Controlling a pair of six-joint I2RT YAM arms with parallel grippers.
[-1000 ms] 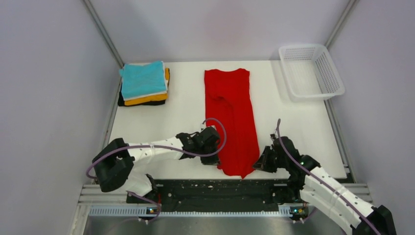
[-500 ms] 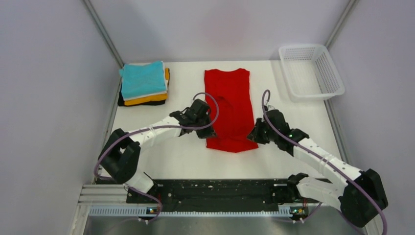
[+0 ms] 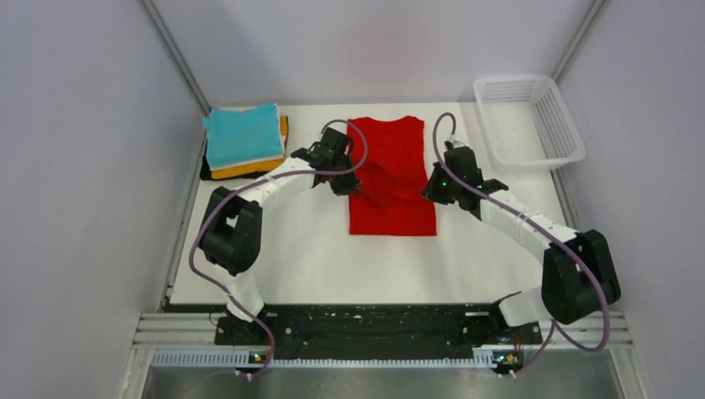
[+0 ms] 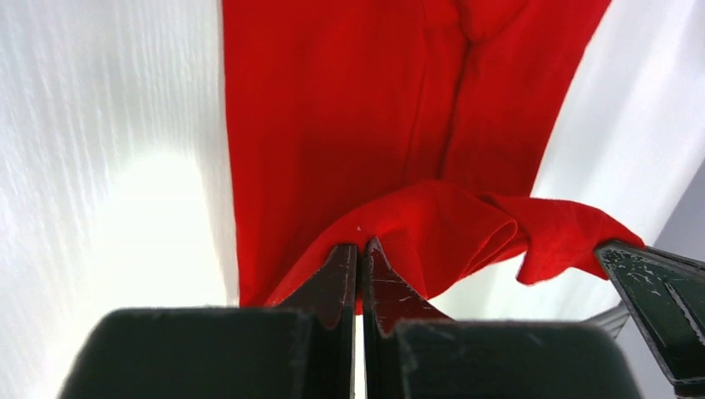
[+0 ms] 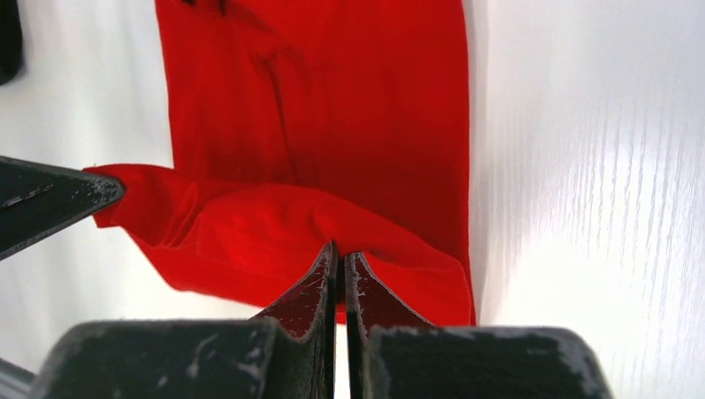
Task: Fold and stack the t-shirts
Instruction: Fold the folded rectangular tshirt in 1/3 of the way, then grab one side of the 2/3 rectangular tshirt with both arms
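The left fingers are clenched on one corner of the red shirt, the right fingers on the other. The stack sits well left, the basket well right. The shirt lies mid-surface, its near end doubled back and sagging between the fingers.

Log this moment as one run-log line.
step: folding red t-shirt | left jaws: shut on its edge | right jaws: shut on its edge | held edge: raised over shirt's middle | folded stack: far left
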